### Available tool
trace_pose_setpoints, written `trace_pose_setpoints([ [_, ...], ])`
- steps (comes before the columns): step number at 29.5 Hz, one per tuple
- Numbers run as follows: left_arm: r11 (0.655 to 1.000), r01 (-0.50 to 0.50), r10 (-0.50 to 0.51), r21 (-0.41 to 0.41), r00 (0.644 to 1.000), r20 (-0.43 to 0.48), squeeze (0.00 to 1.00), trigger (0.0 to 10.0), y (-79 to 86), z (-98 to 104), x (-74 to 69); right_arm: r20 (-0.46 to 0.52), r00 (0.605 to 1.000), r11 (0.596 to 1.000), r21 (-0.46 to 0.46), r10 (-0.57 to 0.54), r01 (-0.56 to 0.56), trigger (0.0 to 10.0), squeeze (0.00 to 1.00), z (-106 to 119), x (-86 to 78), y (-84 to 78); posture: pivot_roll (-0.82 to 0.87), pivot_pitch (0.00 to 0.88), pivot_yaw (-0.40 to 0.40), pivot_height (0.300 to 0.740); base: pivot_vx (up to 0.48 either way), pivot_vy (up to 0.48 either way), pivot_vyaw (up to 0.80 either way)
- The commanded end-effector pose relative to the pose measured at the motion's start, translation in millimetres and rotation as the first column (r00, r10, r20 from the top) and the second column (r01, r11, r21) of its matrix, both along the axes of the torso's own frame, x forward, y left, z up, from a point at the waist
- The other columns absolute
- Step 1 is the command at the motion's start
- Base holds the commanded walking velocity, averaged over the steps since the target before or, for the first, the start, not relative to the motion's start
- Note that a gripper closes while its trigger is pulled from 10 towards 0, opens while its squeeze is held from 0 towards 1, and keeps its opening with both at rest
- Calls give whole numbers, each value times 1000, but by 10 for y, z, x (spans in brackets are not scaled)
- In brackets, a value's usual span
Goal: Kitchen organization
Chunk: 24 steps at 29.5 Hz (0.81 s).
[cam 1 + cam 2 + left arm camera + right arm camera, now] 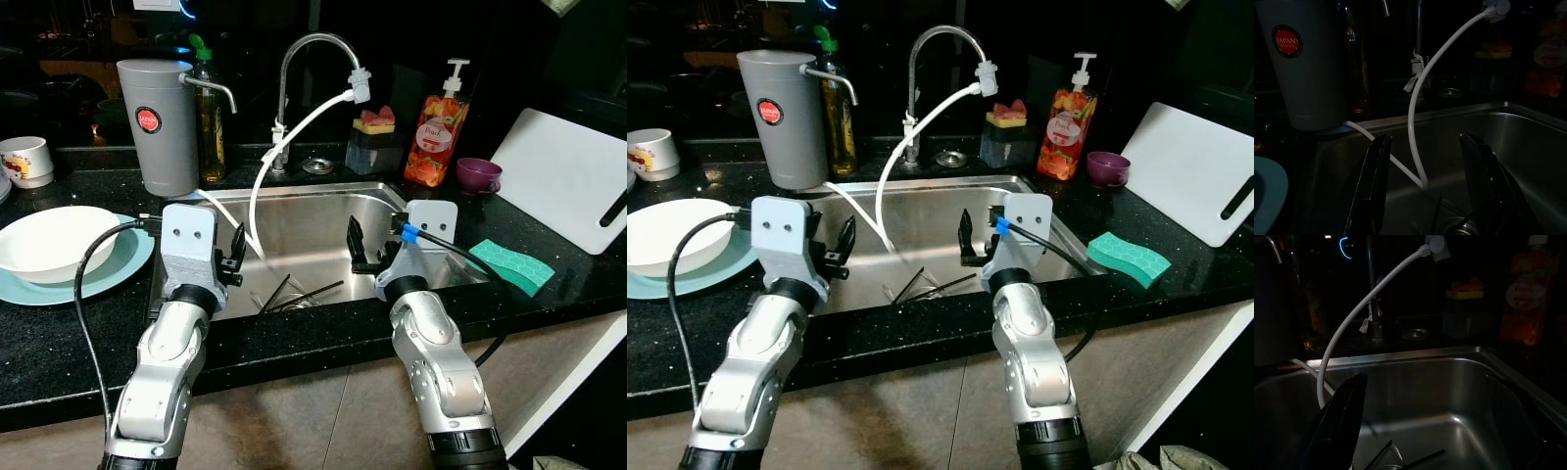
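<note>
— What are the arms like?
— Two silver, segmented arms, each ending in a pale grey block with two small screws, then black jaws.
— Cables?
— A black cable loops from the left gripper (235,257); the right gripper (361,250) has a blue-tagged black one.

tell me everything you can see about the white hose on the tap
The white hose is a thin, flexible tube, plastic by its look. One end joins a white fitting on the spout of the chrome faucet. It arcs down into the steel sink, then bends up over the sink's back rim toward the grey dispenser.
</note>
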State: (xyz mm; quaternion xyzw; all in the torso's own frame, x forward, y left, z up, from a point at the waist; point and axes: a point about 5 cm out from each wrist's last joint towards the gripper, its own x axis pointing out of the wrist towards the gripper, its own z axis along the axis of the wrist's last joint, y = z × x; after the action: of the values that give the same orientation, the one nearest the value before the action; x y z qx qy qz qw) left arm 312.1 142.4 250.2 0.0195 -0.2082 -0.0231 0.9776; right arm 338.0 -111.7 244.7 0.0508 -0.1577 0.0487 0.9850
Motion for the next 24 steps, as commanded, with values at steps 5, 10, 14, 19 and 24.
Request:
trace_pose_setpoints([
  [5,1000,3,-3,0,1000,-3,0,10000,-14,-8,2,0,1000,1000,2,-10,10,10000,0,-1,-12,-34,144,75,-79,740,0,0,0],
  [10,1000,2,-2,-2,1000,-4,0,10000,-16,-9,3,0,1000,1000,1,-8,8,10000,0,2,-10,-33,144,75,-79,740,0,0,0],
  [14,1000,2,-2,-2,1000,-4,0,10000,-14,-11,5,0,1000,1000,1,-8,8,10000,0,1,-9,-33,144,75,-79,740,0,0,0],
  [19,1000,2,-2,-2,1000,-5,0,10000,-14,-11,6,-1,1000,1000,1,-8,8,10000,0,-1,-8,-32,144,75,-79,740,0,0,0],
  [24,1000,4,-4,-1,1000,-3,0,10000,-17,-7,0,-1,1000,1000,2,-9,9,10000,0,-2,-13,-32,144,78,-79,740,0,0,0],
])
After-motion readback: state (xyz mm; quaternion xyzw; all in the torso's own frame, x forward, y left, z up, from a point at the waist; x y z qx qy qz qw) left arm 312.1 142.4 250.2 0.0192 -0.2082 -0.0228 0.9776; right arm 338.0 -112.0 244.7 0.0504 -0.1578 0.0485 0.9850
